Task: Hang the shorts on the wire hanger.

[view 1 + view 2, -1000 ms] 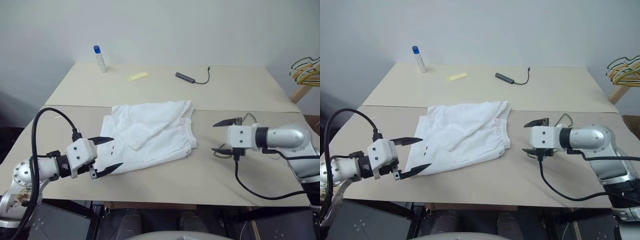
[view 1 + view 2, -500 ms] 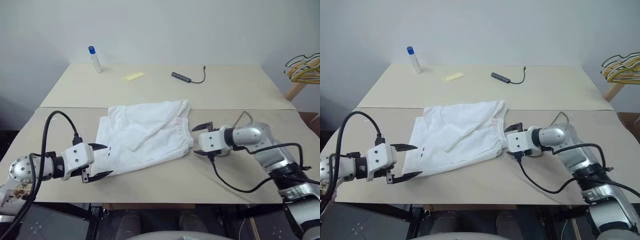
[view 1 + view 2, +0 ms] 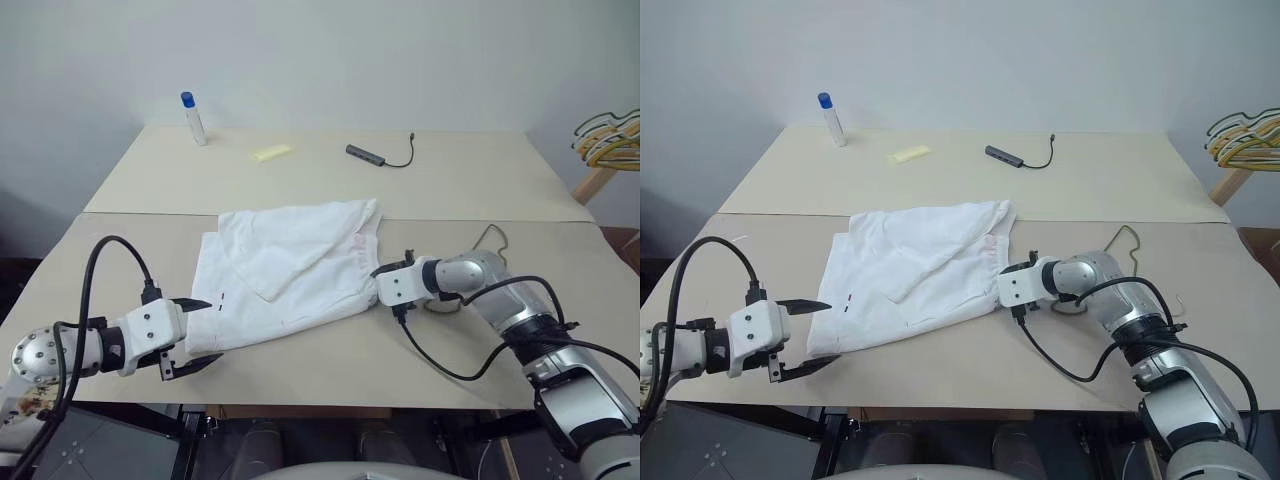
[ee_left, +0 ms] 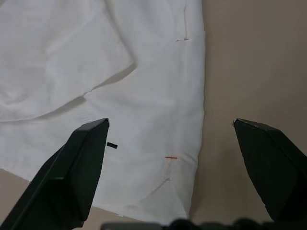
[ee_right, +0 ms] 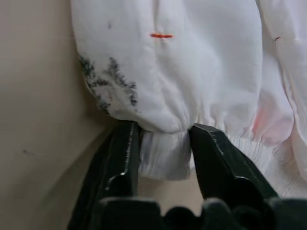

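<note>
The white shorts (image 3: 290, 265) lie spread on the table's near half, waistband toward the right. My right gripper (image 3: 378, 283) is at the waistband's near corner. In the right wrist view its fingers (image 5: 120, 158) are shut on a fold of the gathered waistband (image 5: 165, 158), beside a dark smudge. My left gripper (image 3: 205, 332) stands open at the near left corner of the shorts (image 4: 144, 72), with the hem between its spread fingers (image 4: 81, 163) and nothing held. The thin wire hanger (image 3: 1127, 231) lies on the table behind my right forearm, mostly hidden by it.
On the far half of the table (image 3: 480, 180) stand a blue-capped bottle (image 3: 194, 117), a yellow piece (image 3: 272, 153) and a grey adapter with a cable (image 3: 370, 153). A bunch of yellow and black hangers (image 3: 610, 135) hangs off the far right.
My right gripper swung left and down from open air to the waistband, then closed on it. The left gripper stayed open by the hem.
</note>
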`<state>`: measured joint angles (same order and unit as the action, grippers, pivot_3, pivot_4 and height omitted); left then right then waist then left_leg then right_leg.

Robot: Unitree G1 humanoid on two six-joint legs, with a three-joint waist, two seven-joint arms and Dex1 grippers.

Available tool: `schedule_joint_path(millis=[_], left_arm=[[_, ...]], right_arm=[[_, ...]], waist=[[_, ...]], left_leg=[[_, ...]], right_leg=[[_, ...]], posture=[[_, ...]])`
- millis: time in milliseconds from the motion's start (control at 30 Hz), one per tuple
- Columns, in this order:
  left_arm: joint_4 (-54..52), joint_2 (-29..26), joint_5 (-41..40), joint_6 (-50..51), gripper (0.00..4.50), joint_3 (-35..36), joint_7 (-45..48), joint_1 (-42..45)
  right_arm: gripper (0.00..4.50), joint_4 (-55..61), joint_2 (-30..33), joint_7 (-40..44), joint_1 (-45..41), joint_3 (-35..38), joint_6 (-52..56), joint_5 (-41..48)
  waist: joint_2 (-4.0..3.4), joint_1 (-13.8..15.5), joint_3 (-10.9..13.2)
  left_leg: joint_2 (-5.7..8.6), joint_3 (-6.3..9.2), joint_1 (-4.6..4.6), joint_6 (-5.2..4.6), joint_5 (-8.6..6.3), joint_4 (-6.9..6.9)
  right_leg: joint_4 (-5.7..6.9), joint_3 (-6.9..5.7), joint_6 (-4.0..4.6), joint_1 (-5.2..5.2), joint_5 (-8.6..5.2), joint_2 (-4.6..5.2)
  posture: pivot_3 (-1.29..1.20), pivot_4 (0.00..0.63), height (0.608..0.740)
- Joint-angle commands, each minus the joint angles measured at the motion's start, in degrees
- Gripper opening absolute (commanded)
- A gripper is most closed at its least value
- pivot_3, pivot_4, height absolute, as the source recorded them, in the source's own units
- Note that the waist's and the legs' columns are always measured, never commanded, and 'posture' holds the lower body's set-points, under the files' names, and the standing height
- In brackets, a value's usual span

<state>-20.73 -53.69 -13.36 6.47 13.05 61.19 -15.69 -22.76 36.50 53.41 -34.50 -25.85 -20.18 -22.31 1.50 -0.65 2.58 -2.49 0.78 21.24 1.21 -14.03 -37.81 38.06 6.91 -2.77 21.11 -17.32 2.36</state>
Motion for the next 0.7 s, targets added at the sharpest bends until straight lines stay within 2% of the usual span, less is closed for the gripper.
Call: schedule_joint_path(millis=[33,133,533,633,700], left_arm=[[-0.18,-1.23,2.12,-1.0,4.5,0.36,-0.61,0.37],[0.8,-0.9,3.64,-1.3,4.5,-1.04,-1.1,0.99],[8.18,0.35,4.13,1.26,4.5,-6.91,0.53,5.65],[10.79,0.03,4.62,2.43,3.89,-8.44,1.13,7.12],[11.74,0.08,4.45,2.98,3.3,-8.96,1.19,8.12]], right_arm=[[0.9,0.43,0.07,-0.75,-0.29,0.75,-0.12,-0.21],[0.03,1.18,0.19,-0.31,0.19,0.84,0.73,0.16],[0.01,4.39,1.16,-0.61,2.21,1.38,2.0,0.54],[0.0,5.07,0.98,-0.97,2.38,1.62,2.94,0.58],[0.0,5.24,0.81,-1.07,2.28,1.76,3.46,0.8]], waist=[[0.0,-0.01,0.0],[0.0,-0.04,0.0],[0.0,-0.04,0.0],[0.0,-0.09,0.0],[0.0,-0.1,0.0]], left_leg=[[0.0,0.0,0.0,0.0,0.0,0.0],[0.0,0.01,-0.01,0.0,0.0,0.0],[0.01,0.0,0.0,0.0,0.0,0.0],[0.01,0.01,0.0,0.0,0.0,0.0],[0.0,0.01,0.01,0.0,0.0,0.0]], right_leg=[[0.0,0.0,0.0,0.0,0.0,0.0],[0.0,0.0,0.0,0.0,0.0,0.0],[0.01,0.0,0.0,0.0,0.0,0.0],[0.01,-0.01,0.0,0.02,0.0,-0.01],[0.01,-0.01,0.0,0.02,0.0,-0.01]], posture=[[0.11,0.0,0.74],[0.1,0.0,0.74],[0.08,0.0,0.74],[0.07,0.0,0.74],[0.07,0.0,0.74]])
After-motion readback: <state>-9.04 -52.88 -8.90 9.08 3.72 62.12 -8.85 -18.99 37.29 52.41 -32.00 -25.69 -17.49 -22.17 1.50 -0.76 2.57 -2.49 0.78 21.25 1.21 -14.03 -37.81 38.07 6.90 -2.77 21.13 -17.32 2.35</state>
